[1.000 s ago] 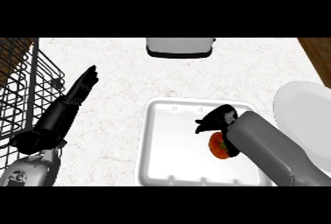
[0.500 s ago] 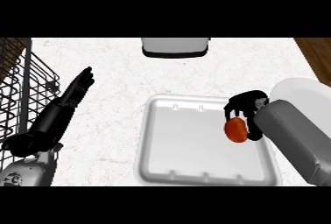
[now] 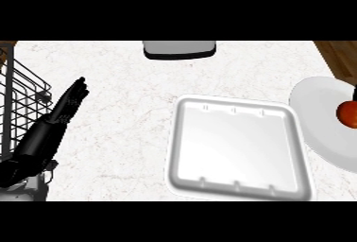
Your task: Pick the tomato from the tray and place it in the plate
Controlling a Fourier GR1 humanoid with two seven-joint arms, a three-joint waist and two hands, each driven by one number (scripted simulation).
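— Your hands, what were they doing?

— My left hand (image 3: pixel 70 101) was held above the counter (image 3: pixel 132 94) with its fingers straight and together, just beside the wire rack (image 3: pixel 21 94). Of my right hand only a dark sliver showed at the right edge, so whether it was curled or spread I could not tell.

— And the tomato?

— The tomato (image 3: pixel 348 112) was over the white plate (image 3: pixel 317 123), cut off by the edge. The white tray (image 3: pixel 237 146) sat beside the plate, to its left.
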